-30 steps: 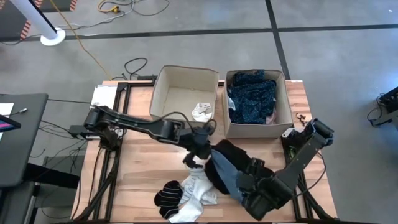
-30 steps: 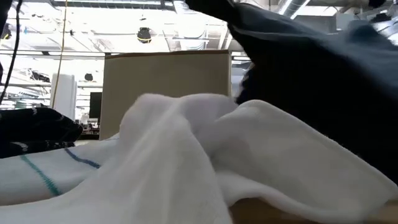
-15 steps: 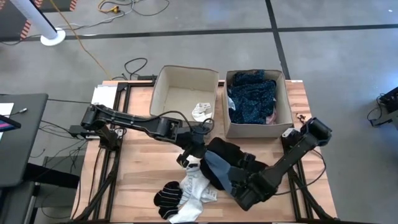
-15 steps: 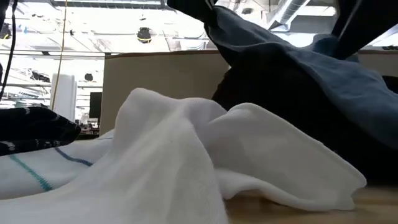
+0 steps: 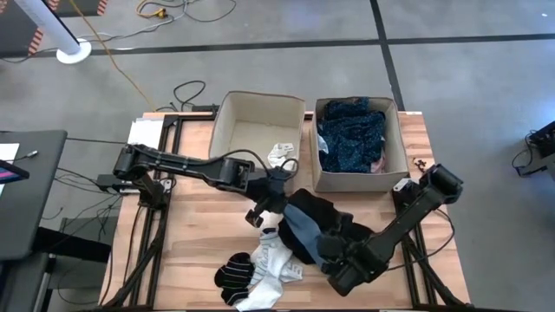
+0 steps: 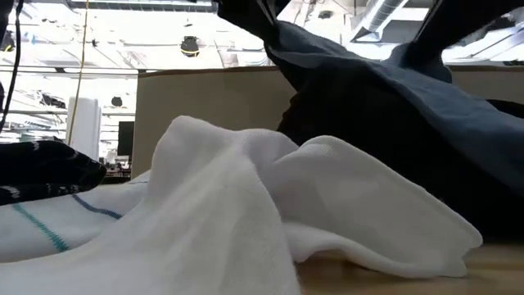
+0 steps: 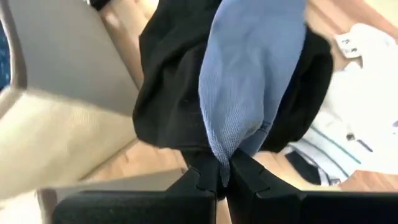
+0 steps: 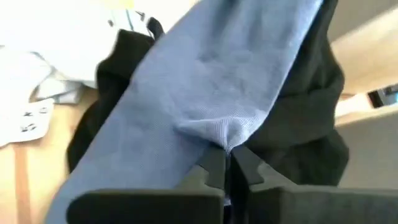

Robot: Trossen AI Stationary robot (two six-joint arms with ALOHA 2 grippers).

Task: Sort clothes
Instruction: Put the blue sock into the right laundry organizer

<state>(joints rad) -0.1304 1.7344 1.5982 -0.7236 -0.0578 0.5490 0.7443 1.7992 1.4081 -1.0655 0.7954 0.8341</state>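
Note:
A light blue piece (image 5: 301, 231) stretches between my two grippers over a heap of black pieces (image 5: 328, 214) at the table's middle. My left gripper (image 5: 278, 208) is shut on its far-left end. My right gripper (image 5: 323, 249) is shut on its near-right end. White garments (image 5: 274, 260) and black and white striped socks (image 5: 232, 276) lie flat on the table toward the near edge. In the low view the blue piece (image 6: 393, 90) hangs above the white garments (image 6: 246, 205). My left gripper pinches a bunched end of the light blue piece (image 7: 225, 149) between its two fingers. The cloth fans out from the fingertips. Black cloth (image 7: 174, 106) lies right against it; whether that is caught too, I cannot tell. My right gripper pinches a gathered fold of the light blue piece (image 8: 225, 140) between its two fingers. The cloth spreads away from the fingertips toward the other gripper, with black cloth (image 8: 298, 118) beside and under it.
Two beige bins stand at the far edge. The left bin (image 5: 234, 130) holds a white sock (image 5: 281, 156). The right bin (image 5: 397, 143) holds blue patterned garments (image 5: 351, 139). Bare wood shows at the table's left (image 5: 186, 234) and near right.
My right gripper has gone toward the table's left and far side, up to the blue piece. My left gripper has moved a little toward the far edge with its end. The blue and black cloth has shifted a little beside the white garments.

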